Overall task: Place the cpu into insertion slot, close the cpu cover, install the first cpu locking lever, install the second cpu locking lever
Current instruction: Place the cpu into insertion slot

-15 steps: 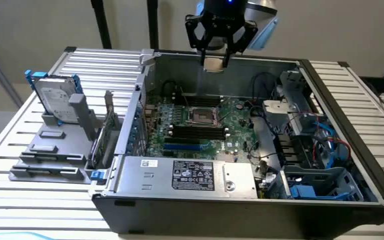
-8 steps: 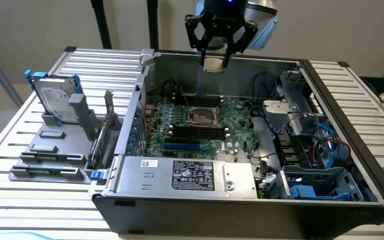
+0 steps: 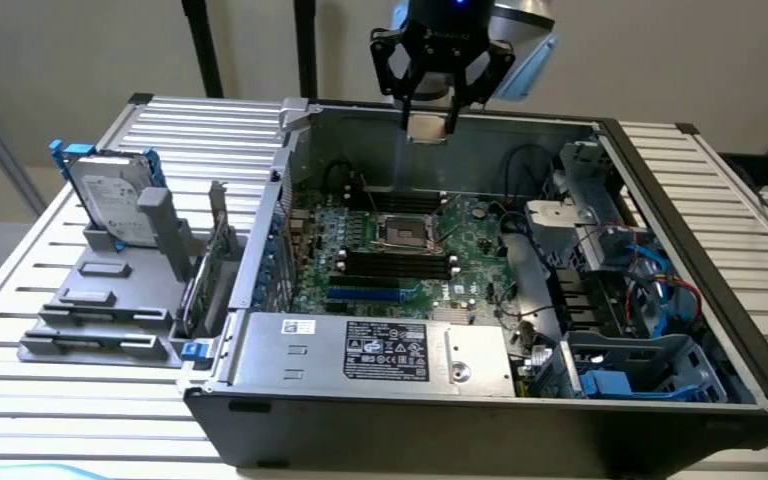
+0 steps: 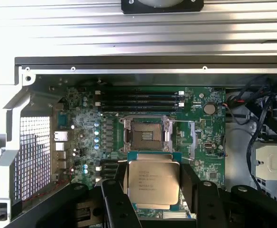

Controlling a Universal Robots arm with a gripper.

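Silvery-beige cpu (image 3: 427,128), gripped in the claw (image 3: 431,116), hangs above the case (image 3: 491,425) at twelve o'clock from the bare slot (image 3: 404,232) in the exterior view; insertion and every later step remain.

Black angular end effector (image 3: 431,112), silver wrist housing (image 3: 528,14), blue light (image 3: 459,3).

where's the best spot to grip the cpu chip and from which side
Probably by two opposite edges, from above its face. The small flat square silvery-beige cpu chip is thin with a broad metal top, so only its edges give parallel surfaces to pinch. The black gripper holds it so now, raised clear of the square black silver-rimmed socket.
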